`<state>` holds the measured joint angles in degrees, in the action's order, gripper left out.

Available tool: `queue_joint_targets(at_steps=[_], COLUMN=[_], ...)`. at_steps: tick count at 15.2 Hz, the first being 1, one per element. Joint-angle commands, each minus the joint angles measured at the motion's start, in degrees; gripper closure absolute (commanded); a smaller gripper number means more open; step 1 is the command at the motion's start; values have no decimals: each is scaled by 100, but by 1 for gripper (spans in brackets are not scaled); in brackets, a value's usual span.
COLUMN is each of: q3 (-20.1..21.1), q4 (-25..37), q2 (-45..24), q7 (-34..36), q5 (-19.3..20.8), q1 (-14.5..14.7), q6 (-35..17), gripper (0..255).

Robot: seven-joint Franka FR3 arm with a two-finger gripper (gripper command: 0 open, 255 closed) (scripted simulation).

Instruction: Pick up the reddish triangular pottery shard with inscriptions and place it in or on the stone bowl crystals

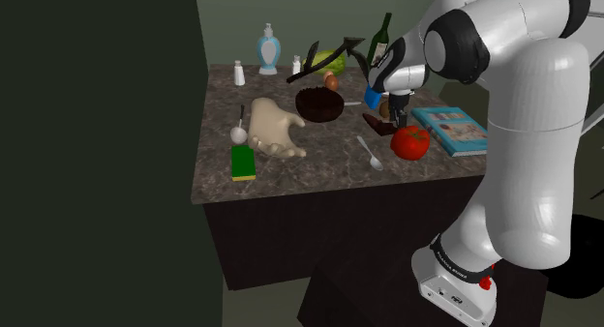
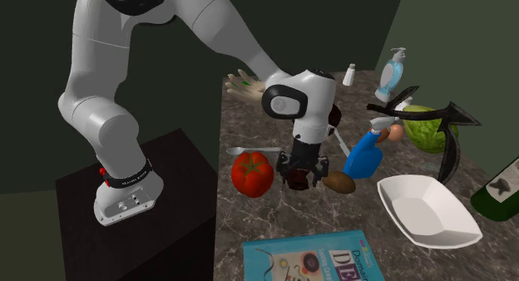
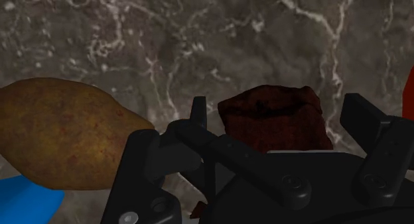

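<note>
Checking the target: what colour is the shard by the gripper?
Dark reddish-brown shard; best in the wrist view.

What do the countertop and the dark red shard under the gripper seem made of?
The countertop looks like stone, likely marble, with a smooth finish: dark brown with pale branching veins. The shard is probably fired clay, matte and rough: reddish-brown, with an uneven surface and a ragged edge.

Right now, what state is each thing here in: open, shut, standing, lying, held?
Dark reddish pottery shard: lying on the dark marble counter, not gripped.
All-black two-finger gripper: open, lowered astride the shard.
Dark round bowl: upright, shard not in it.
Blue-covered book: shut, lying flat.
Dark green bottle: standing upright.
White oblong dish: upright, empty.
</note>
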<state>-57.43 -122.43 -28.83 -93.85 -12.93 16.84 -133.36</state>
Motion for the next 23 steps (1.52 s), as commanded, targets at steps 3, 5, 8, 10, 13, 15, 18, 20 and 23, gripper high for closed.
queue_joint_targets(at_steps=[3,5,8,10,13,15,18,20,23], q3=[22,22,23,24,24,22,-166,-291,-476], q4=[0,0,1,1,1,0,30,56,105], q2=[-19,-19,-20,-20,-20,-19,149,261,427], q7=[-8,-8,-9,-9,-9,-8,59,106,176], q5=[-17,-17,-18,-18,-18,-17,144,253,417], q1=[-16,-16,-17,-18,-18,-16,139,244,401], q6=[-18,-18,-18,-18,-18,-18,156,274,456], gripper=[0,0,255,255,255,255,255,255,255])
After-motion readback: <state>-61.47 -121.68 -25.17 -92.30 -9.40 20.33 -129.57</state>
